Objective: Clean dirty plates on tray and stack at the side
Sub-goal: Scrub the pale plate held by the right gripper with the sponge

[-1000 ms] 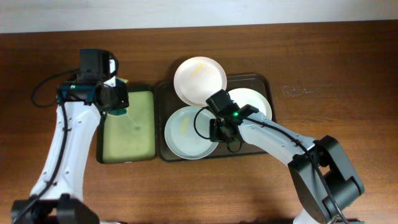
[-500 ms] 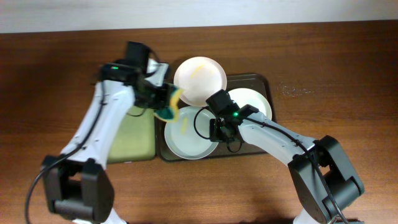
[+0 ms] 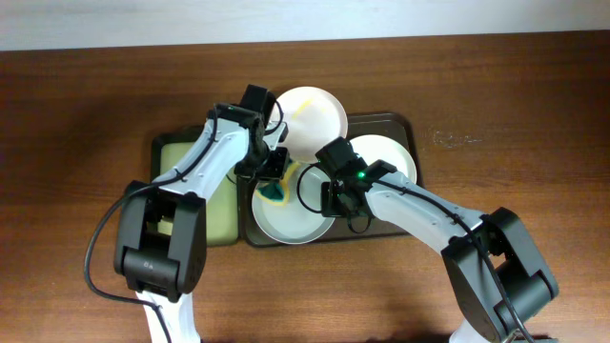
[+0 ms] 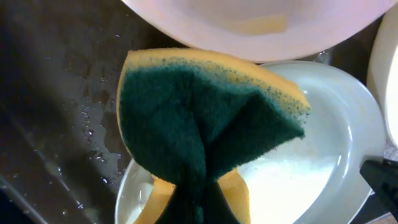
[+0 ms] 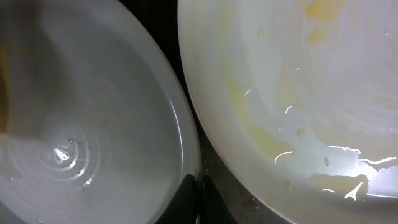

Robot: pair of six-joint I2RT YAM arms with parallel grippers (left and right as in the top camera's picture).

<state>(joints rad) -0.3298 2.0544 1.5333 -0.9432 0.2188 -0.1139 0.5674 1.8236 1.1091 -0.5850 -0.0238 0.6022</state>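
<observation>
Three white plates on dark brown tray [image 3: 376,124], mid-frame. Top plate [image 3: 310,119] overhangs upper rim, yellow smear. Right plate [image 3: 391,157] flat, smeared yellow. Lower-left plate [image 3: 291,217] wet.

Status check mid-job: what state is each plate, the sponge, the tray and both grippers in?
front plate: wet, rim clamped by right gripper.
back plate: yellow smear, untouched.
right plate: flat on tray, untouched.
sponge: folded, over front plate.
left gripper: shut on sponge.
right gripper: shut on front plate.
tray: wet with droplets.
</observation>
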